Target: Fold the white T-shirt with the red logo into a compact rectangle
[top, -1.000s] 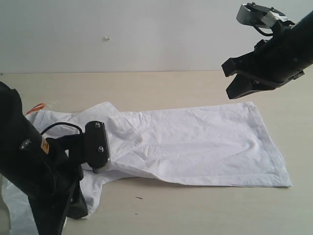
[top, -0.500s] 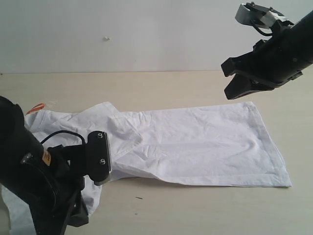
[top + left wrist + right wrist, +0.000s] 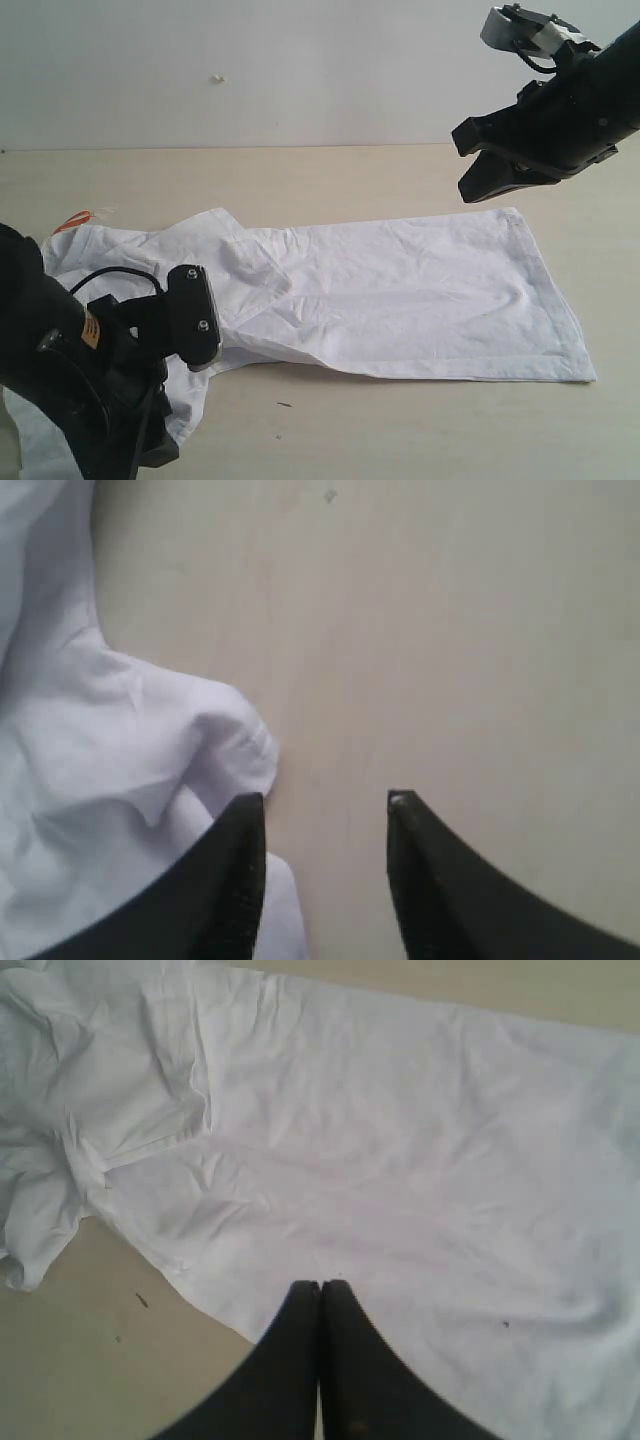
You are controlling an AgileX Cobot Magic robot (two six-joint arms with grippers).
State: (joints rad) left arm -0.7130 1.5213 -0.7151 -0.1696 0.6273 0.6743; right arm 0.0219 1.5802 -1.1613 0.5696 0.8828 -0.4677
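The white T-shirt [image 3: 400, 290] lies flat on the beige table, its hem to the right and its bunched sleeve end to the left. The red logo is hidden. A small orange tag [image 3: 75, 220] shows at the shirt's far-left end. My left gripper [image 3: 325, 800] is open at the shirt's near-left edge. Bare table shows between its fingers, and a rumpled sleeve fold [image 3: 225, 735] lies beside one fingertip [image 3: 245, 825]. My right gripper [image 3: 470, 185] hangs shut high above the shirt's far-right corner; in its own view the right gripper [image 3: 321, 1285] looks down on the T-shirt [image 3: 400, 1160].
The left arm [image 3: 90, 380] covers the near-left corner and part of the cloth. Bare tabletop [image 3: 420, 430] runs along the front and behind the shirt up to the pale wall [image 3: 300, 70]. A dark speck [image 3: 285, 405] lies on the table in front.
My left gripper has opened and let go of the shirt's edge, and the arm has barely moved. The right arm has not moved.
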